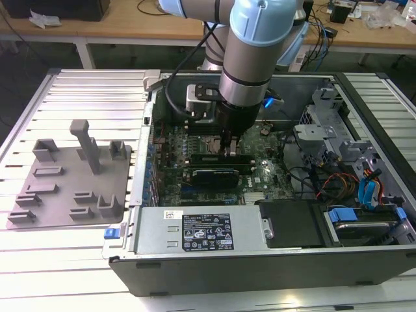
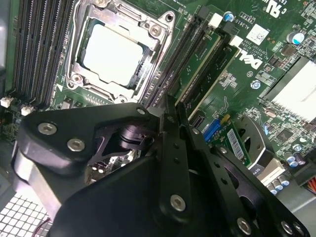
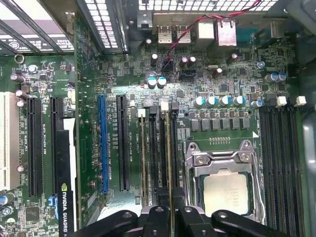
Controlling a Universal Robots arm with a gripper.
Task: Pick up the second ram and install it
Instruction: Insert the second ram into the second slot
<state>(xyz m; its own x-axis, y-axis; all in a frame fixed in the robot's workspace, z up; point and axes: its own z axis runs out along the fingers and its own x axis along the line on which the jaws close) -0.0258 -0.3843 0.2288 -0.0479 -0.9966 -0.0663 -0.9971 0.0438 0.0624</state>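
Gripper: The gripper [image 1: 232,151] stands low over the motherboard [image 1: 260,175] inside the open computer case [image 1: 260,266], its fingers [image 3: 170,217] pinched thin on the top edge of the second ram [image 3: 171,163].
Second ram: Held on edge in a slot beside the CPU socket [image 3: 227,187], another stick [image 3: 143,158] seated a few slots away.
Handling: Judged light, stiff and thin; brittle at chips and contacts, best gripped mid-length on the top edge so it goes in level.
Obstacles: White end clips [image 3: 164,105] flank the slots; the graphics card [image 1: 211,175] lies near, and cables [image 1: 325,182] crowd the exterior view's right.
Outside: A grey tray [image 1: 65,182] sits on the table [image 1: 84,97], well apart.
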